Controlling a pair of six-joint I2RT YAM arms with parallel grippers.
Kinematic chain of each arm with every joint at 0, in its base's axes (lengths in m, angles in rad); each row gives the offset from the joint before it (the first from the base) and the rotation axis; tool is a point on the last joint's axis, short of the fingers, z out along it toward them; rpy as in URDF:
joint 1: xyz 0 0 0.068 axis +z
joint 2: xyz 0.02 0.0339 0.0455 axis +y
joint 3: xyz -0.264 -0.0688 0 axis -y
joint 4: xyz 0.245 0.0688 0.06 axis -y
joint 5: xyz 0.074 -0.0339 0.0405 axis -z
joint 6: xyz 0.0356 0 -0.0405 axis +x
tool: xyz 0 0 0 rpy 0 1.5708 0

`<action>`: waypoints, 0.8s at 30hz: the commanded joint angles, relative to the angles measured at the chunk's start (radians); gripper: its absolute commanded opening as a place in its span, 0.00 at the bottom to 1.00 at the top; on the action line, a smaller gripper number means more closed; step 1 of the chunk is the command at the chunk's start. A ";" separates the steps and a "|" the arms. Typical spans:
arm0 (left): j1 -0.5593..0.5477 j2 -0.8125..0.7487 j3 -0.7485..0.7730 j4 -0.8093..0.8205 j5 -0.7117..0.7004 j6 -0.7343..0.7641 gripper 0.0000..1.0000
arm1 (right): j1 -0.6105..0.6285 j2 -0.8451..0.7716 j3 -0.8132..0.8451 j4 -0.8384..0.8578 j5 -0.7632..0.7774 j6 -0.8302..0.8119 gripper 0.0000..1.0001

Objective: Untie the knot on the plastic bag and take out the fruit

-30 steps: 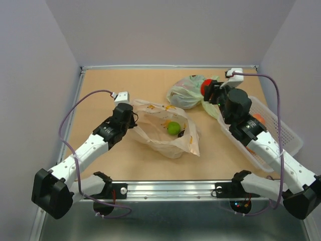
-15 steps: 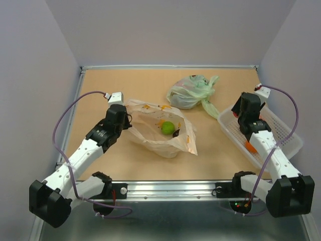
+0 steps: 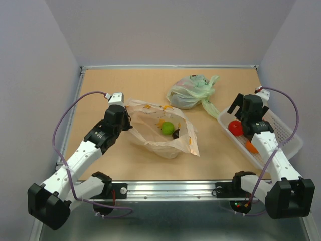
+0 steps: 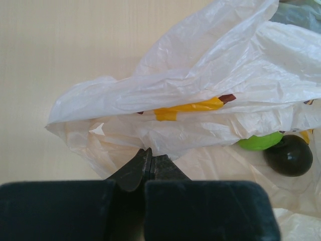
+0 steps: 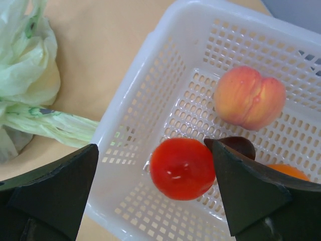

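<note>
Plastic bag (image 3: 161,136): lies crumpled on the table (image 3: 120,85) left of centre, its mouth spread wide and facing up.
Inside the plastic bag: a green fruit (image 3: 167,127) and, touching it, a dark round fruit (image 4: 289,154). Both rest on the lower film, in the half nearer the right arm.
Left gripper (image 4: 149,155): fingers pressed together, pinching a fold of the plastic bag's left rim. The film rises from the tips and drapes over toward the fruit.
Basket (image 5: 150,65): white, perforated, at the table's right edge, well apart from the plastic bag.
Inside the basket: a red fruit (image 5: 181,168) near the corner closest to the table's middle, a peach (image 5: 250,98) beside it but not touching, and an orange fruit (image 5: 283,170), mostly hidden by a finger (so possibly not round).
Right gripper (image 5: 150,150): hangs over the basket with fingers spread wide, the red fruit below the gap and nothing between them.
Green bag (image 3: 189,92): at the far side of the table, its twisted tail pointing toward the basket.
</note>
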 commanded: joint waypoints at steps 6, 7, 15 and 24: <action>0.004 0.034 0.039 0.020 0.036 0.002 0.00 | -0.003 -0.108 0.209 -0.046 -0.369 -0.137 1.00; 0.004 0.037 0.042 0.021 0.046 0.004 0.00 | 0.003 -0.108 0.243 -0.051 -0.409 -0.135 1.00; 0.004 0.063 0.050 0.024 0.090 -0.007 0.00 | 0.264 -0.027 0.366 -0.075 -0.528 -0.126 1.00; 0.004 0.059 0.036 0.012 0.101 -0.013 0.00 | 0.844 0.223 0.535 -0.077 -0.326 -0.207 0.98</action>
